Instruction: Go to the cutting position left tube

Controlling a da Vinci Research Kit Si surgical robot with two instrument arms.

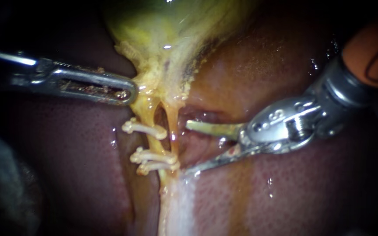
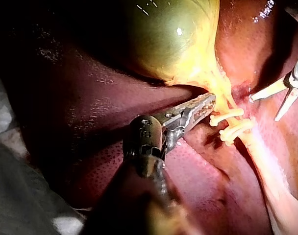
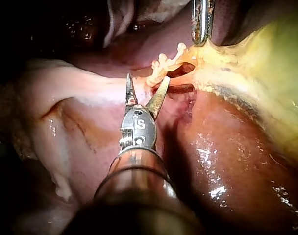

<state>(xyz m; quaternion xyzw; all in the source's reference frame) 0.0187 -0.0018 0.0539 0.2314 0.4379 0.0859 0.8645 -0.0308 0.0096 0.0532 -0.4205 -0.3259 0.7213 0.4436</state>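
Note:
Two thin yellow tubes run down from the gallbladder (image 1: 171, 26). The left tube (image 1: 152, 116) carries one white clip (image 1: 143, 128) higher up and two clips (image 1: 154, 161) lower down, with bare tube between them. The right tube (image 1: 172, 126) lies close beside it. My left instrument (image 1: 127, 92) is shut on the yellow tissue at the gallbladder's neck, just above the tubes. My right instrument (image 1: 186, 148) holds its two blades open to the right of the tubes. Their tips are near the right tube and the lower clips, with nothing between them. Its open blades (image 3: 148, 78) also show beside the clips (image 3: 163, 63).
Dark red liver (image 1: 66, 166) lies on both sides of the tubes. A pale strip of tissue (image 1: 176, 209) runs down below the clips. Grey cloth (image 2: 21, 196) lies beside the liver in the left wrist view.

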